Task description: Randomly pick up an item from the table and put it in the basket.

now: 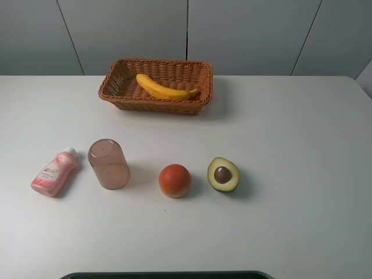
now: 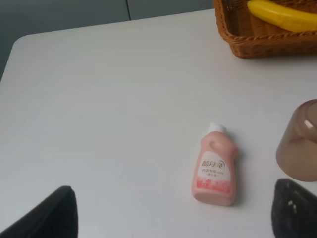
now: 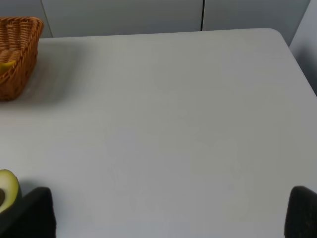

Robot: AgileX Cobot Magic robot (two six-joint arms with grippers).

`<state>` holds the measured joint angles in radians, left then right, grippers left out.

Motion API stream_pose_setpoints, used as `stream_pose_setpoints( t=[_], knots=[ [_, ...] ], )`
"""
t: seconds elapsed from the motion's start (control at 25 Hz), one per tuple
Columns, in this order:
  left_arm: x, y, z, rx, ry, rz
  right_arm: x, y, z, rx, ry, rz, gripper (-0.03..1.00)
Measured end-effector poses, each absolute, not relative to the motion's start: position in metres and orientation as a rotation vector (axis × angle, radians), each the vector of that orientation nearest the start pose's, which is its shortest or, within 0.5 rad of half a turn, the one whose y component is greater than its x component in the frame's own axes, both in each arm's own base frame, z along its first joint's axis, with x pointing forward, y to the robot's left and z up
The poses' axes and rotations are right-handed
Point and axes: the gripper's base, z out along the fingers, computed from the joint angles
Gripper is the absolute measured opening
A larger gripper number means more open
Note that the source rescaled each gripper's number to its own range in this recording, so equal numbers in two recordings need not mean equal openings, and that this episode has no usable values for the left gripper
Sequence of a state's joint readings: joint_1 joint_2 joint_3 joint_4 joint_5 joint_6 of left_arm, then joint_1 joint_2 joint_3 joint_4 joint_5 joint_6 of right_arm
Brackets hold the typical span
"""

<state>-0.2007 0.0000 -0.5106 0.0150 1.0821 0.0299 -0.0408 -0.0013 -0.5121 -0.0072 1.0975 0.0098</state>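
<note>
The yellow banana [image 1: 165,88] lies inside the brown wicker basket [image 1: 157,106] at the back middle of the white table [image 1: 290,128]. The left wrist view shows the banana [image 2: 282,14] in the basket's corner [image 2: 257,42]. The right wrist view shows one end of the basket [image 3: 17,54] with a yellow tip [image 3: 6,64] in it. My left gripper [image 2: 171,223] is open and empty above the table near a pink bottle. My right gripper [image 3: 166,218] is open and empty over bare table. Neither gripper shows in the exterior high view.
A pink bottle [image 1: 54,172] [image 2: 214,168] lies at the front left. An upturned brownish cup [image 1: 108,164] [image 2: 299,144] is beside it. A round red-orange fruit [image 1: 175,180] and a halved avocado [image 1: 223,174] [image 3: 7,188] sit in the front middle.
</note>
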Motion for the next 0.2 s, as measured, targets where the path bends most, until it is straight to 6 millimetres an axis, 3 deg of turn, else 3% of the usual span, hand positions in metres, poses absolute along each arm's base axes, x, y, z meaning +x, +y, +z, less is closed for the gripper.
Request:
stream_pose_setpoints(
  t=[0.2],
  knots=[
    [-0.0066,0.0026,0.2785,0.236,2.043,-0.088,-0.0081,-0.0003,0.2777,0.053,2.067,-0.028,1.0]
  ],
)
